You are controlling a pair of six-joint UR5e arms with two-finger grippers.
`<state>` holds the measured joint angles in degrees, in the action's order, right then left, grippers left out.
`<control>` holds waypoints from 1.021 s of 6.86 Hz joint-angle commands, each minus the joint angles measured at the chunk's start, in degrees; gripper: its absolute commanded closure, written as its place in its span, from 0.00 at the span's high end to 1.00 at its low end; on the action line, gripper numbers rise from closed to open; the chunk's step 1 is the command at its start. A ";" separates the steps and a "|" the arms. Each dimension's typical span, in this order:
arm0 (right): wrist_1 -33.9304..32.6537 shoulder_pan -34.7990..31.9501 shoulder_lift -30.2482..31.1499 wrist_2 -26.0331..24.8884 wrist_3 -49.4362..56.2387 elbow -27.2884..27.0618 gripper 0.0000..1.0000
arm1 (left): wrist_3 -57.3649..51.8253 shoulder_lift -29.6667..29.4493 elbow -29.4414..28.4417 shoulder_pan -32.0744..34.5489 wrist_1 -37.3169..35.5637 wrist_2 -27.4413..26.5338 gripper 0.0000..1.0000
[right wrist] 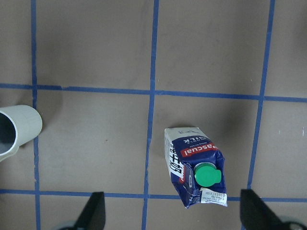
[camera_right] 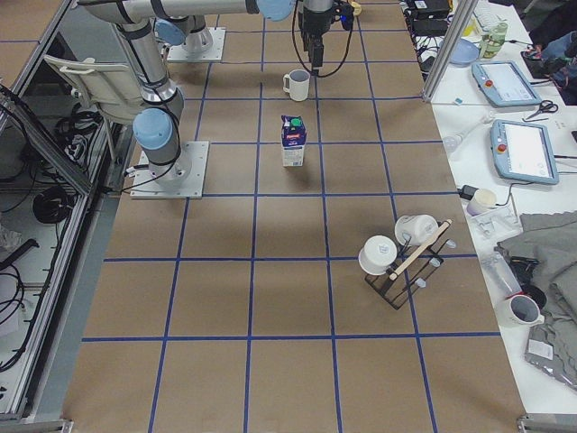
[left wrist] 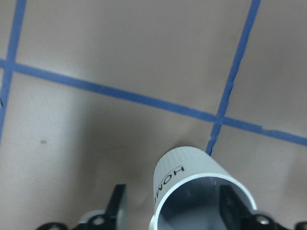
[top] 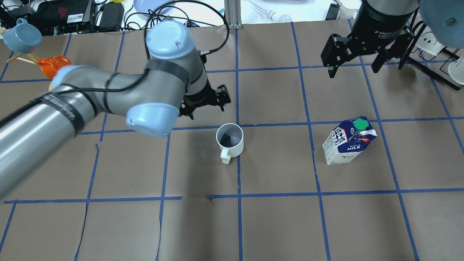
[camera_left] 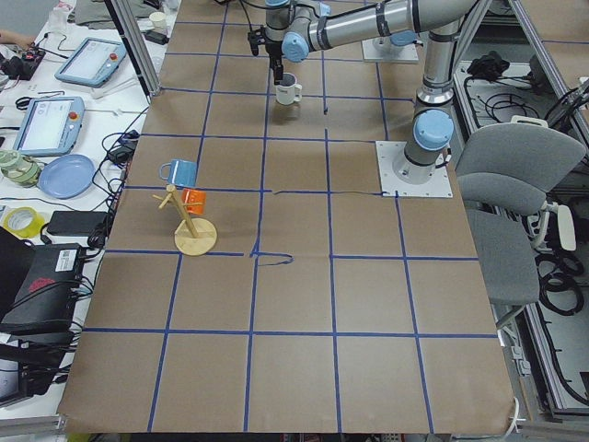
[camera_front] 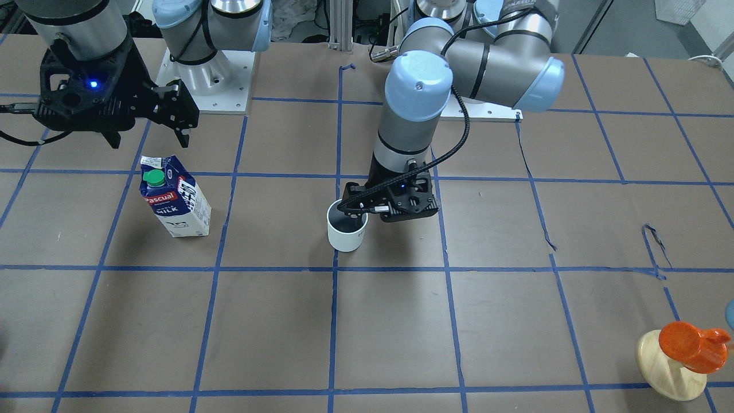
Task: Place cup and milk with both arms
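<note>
Quick status from the middle of the cup-and-milk job.

The cup [top: 230, 140] is standing upright on the desk [top: 275, 224] near the middle, right on a line of the blue tape [top: 275, 195], with its handle pointing back towards me. My left fingers [left wrist: 118, 203] are spread apart well above its rim. In the wrist view one sits outside the wall and the other looks to be over the mouth, but it's too high to dip in. Nothing's pinched, and the cup is carrying its own weight.

The milk [top: 348, 143] is off to my right, well apart from the cup. It's upright inside its own tape square with the green cap up. My right fingers [right wrist: 96, 211] are wide apart and hanging high over that patch of desk, not touching the carton at all.

So how far along is it? Honestly it reads two ways. Both things are on the desk, upright and free, so if these are the spots they belong in, I'd call the milk side done. The cup side would then just need my left arm to finish moving away. If they have to go somewhere else, then only the cup's been gripped so far, and it's been let go. The left fingers are above the cup and moving away from it, and the right arm has a long drop before it can close on the carton.
</note>
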<state>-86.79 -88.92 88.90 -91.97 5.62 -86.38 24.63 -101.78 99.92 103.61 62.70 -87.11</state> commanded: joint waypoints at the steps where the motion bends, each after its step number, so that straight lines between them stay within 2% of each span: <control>1: -0.13 4.17 0.31 -0.05 8.32 -4.64 1.00 | -18.55 6.03 -6.98 -8.64 12.57 -0.08 1.00; 2: -0.22 7.24 0.31 0.30 11.32 -7.19 1.00 | -24.31 8.32 -9.97 -13.82 17.49 -0.08 1.00; 3: -3.44 8.49 0.31 -0.05 17.09 -10.52 1.00 | -28.19 10.17 -10.96 -16.31 19.28 -0.08 1.00; 4: -9.82 9.28 -0.04 -0.05 18.02 -14.82 1.00 | -28.49 11.24 -10.97 -16.94 19.39 -0.08 1.00; 6: -17.57 9.29 -1.00 0.57 16.45 -21.08 1.00 | -28.50 11.42 -10.79 -16.77 19.48 -0.08 1.00; 7: -18.06 9.21 -1.01 1.09 16.18 -22.67 1.00 | -28.50 10.99 -11.40 -16.60 19.48 -0.08 1.00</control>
<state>-102.49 -79.71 88.17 -91.28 22.22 -106.43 -3.79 -90.53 88.97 86.88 82.11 -87.17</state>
